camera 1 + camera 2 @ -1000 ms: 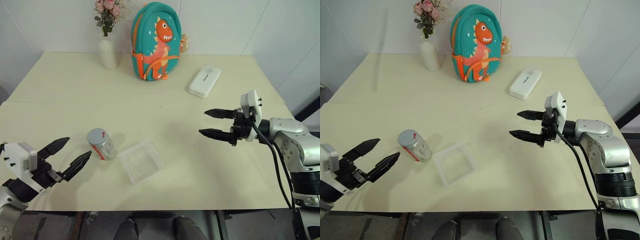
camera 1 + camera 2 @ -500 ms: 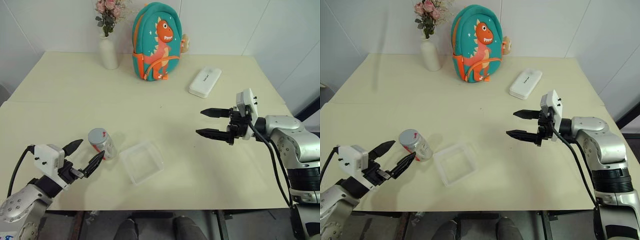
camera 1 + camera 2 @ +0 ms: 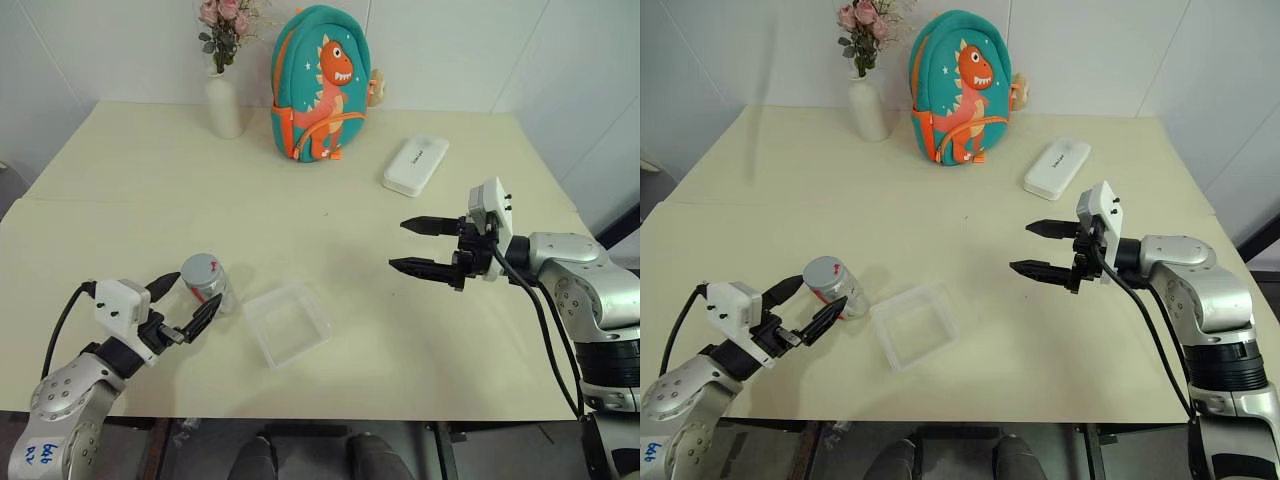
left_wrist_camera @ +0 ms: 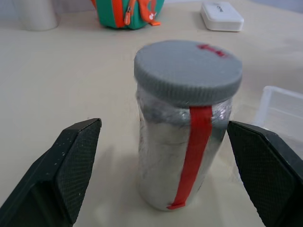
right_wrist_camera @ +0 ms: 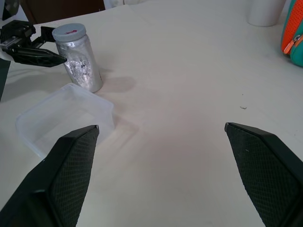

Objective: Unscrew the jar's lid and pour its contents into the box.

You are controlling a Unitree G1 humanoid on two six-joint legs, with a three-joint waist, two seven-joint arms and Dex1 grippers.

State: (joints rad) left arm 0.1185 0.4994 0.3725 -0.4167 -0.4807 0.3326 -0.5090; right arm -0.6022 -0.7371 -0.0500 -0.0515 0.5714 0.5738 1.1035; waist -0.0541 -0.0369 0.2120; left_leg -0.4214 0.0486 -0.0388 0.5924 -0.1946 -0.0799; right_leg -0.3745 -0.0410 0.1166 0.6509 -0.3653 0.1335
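The jar (image 3: 207,283) stands upright near the table's front left, clear with a red strip down its side, and the grey lid (image 4: 187,67) is screwed on top. I cannot make out its contents through the wall. My left gripper (image 3: 186,306) is open just in front of the jar, a finger to either side, touching nothing. The box (image 3: 287,324), shallow and transparent, lies just right of the jar. My right gripper (image 3: 412,246) hangs open above the table, well to the right of the box, with nothing in it.
At the back of the table stand a white flower vase (image 3: 224,104) and a teal dinosaur backpack (image 3: 319,85). A white oblong case (image 3: 416,165) lies back right. The table's front edge (image 3: 330,415) runs close behind my left gripper.
My left gripper has come forward and down to the jar, so its open fingers now flank it. The right gripper has stayed where it was. The view has shifted slightly.
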